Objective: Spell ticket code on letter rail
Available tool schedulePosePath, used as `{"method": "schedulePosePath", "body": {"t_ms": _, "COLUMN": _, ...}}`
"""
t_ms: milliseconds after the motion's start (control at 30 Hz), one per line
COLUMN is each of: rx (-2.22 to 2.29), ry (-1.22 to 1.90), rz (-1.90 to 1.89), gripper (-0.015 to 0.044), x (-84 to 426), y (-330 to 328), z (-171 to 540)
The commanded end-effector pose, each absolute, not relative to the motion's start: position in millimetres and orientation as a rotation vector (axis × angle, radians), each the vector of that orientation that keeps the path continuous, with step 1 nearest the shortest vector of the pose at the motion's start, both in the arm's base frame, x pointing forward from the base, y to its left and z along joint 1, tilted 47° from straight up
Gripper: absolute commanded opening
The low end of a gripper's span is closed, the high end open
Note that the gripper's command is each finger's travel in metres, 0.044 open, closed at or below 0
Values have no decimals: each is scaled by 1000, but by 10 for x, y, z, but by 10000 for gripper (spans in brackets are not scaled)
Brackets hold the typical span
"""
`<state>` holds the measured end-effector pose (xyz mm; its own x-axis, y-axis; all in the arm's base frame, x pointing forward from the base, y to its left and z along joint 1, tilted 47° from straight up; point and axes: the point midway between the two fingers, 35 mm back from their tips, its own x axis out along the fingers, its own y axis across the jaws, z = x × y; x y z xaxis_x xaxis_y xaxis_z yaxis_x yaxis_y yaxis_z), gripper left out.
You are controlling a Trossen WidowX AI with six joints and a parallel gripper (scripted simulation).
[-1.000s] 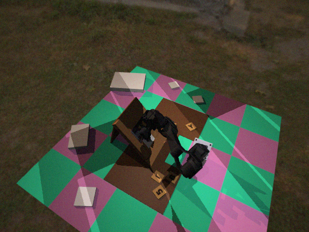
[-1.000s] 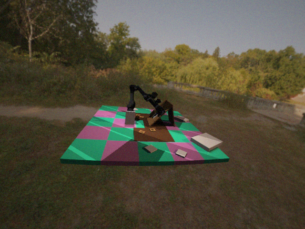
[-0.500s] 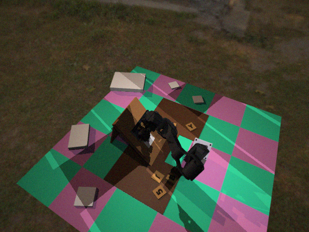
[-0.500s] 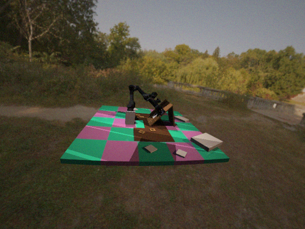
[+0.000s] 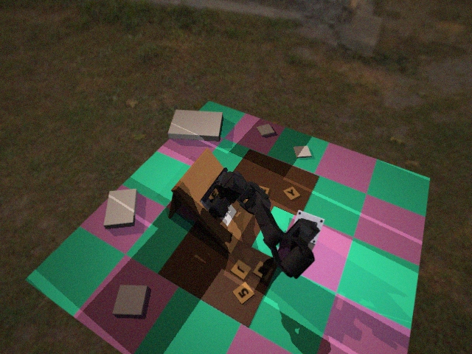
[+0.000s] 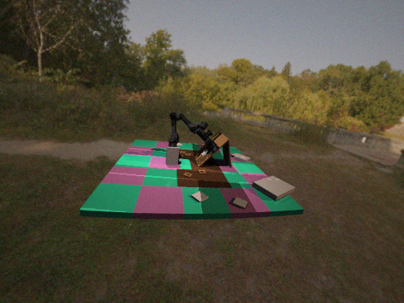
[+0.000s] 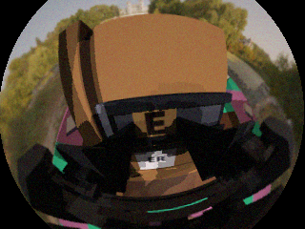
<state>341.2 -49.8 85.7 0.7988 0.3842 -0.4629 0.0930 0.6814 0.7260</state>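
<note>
The slanted wooden board [image 5: 203, 167] [image 7: 157, 57] carries a dark rail [image 7: 191, 99]. My gripper [image 7: 155, 122] is shut on the E tile [image 7: 154, 122] at the rail, with a finger on either side. Whether the tile is fully seated cannot be told. The pale ticket [image 5: 228, 214] [image 7: 156, 159] is below; "ER" is legible, the rest unclear or covered. A Y tile [image 5: 291, 192] lies on the brown mat, beside a tile [image 5: 263, 189] half hidden by the arm. An S or 5 tile [image 5: 243, 292], a hard-to-read tile [image 5: 240, 268] and a shadowed tile [image 5: 260, 268] lie opposite.
Pale flat blocks lie around the board: a large block [image 5: 196, 123] [image 6: 274, 187], another block [image 5: 121, 207] behind the board, and a block [image 5: 131, 300] near the counter edge. Two small blocks [image 5: 265, 130] [image 5: 302, 151] lie past the mat. The arm base [image 6: 172, 155] stands opposite the board.
</note>
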Motion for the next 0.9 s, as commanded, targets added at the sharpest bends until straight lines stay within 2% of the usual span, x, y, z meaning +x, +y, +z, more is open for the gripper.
{"method": "schedulePosePath", "body": {"t_ms": 0, "rx": 821, "ry": 641, "rz": 172, "gripper": 0, "x": 3418, "y": -485, "z": 880}}
{"method": "schedulePosePath", "body": {"t_ms": 867, "rx": 822, "ry": 640, "rz": 172, "gripper": 0, "x": 3440, "y": -359, "z": 1024}}
